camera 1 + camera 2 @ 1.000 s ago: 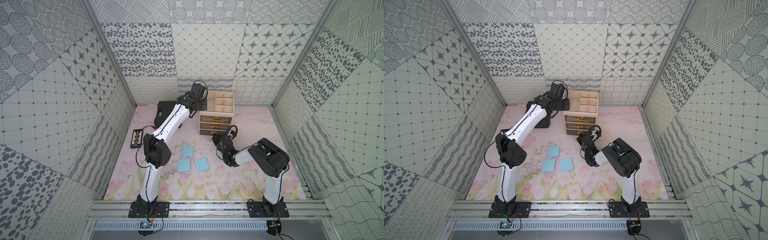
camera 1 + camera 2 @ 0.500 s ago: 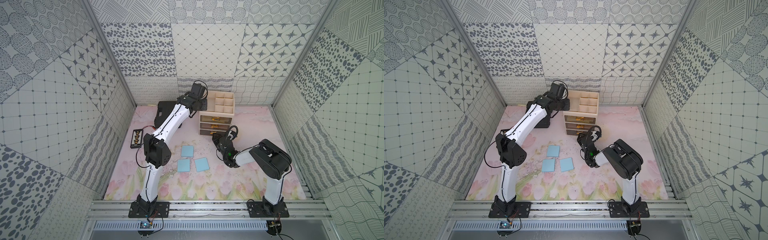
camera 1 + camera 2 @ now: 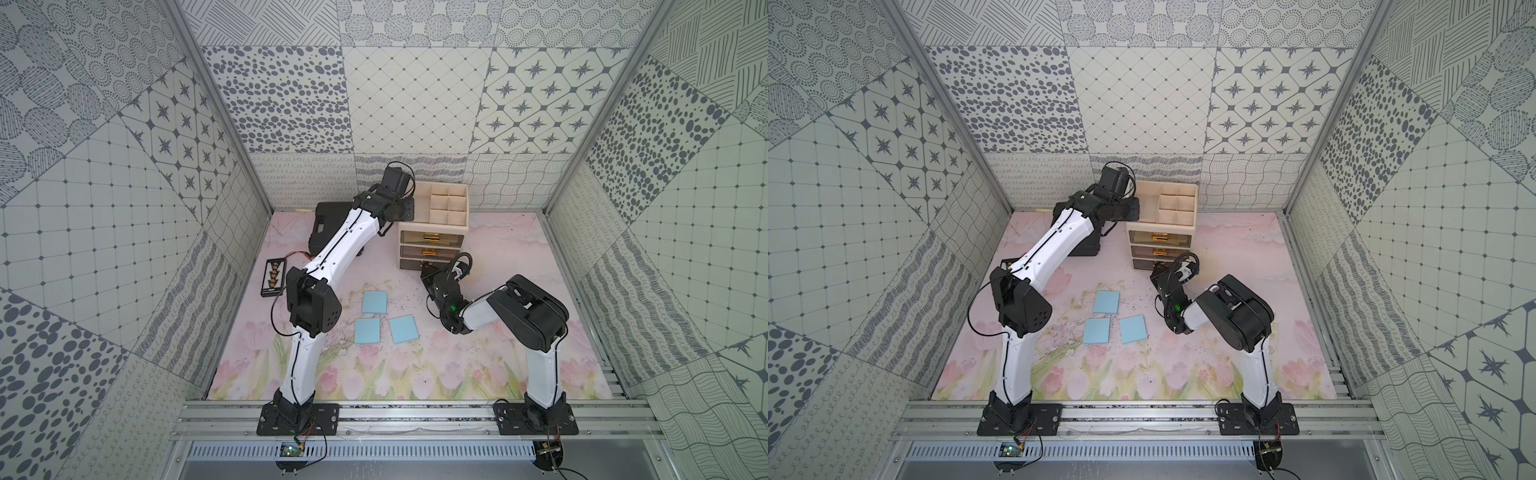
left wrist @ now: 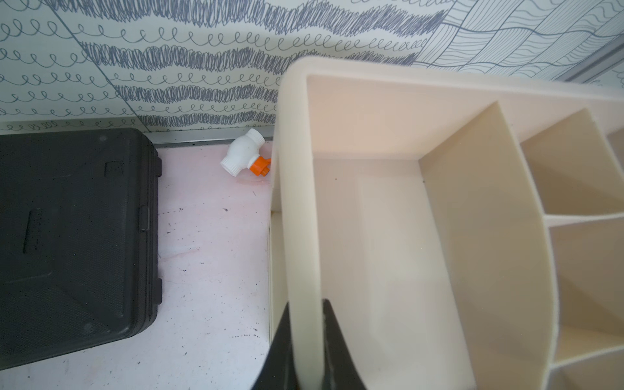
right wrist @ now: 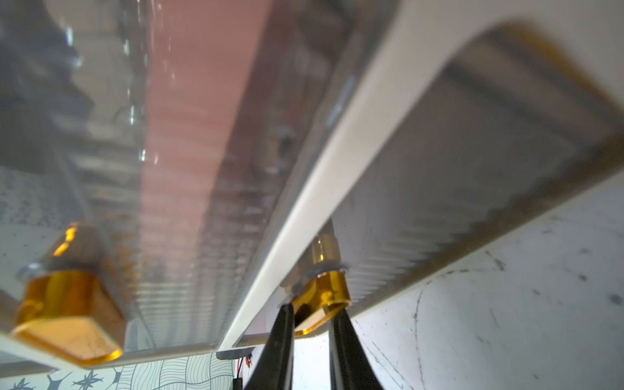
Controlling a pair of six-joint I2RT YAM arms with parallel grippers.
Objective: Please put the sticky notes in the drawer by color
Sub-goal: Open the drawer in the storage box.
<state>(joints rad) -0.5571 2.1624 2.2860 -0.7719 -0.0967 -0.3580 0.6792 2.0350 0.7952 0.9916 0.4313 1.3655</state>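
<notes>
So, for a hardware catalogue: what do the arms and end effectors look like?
White shells, black joints and thin black cables on left arm and right arm; green light on the right. Tapered black fingers on left end effector and right end effector.

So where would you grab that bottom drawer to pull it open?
By its gold handle, coming straight at the front. The bottom drawer has a flat, flush front; only that handle sticks out, narrow enough to pinch from both sides, as the right gripper does.
</notes>
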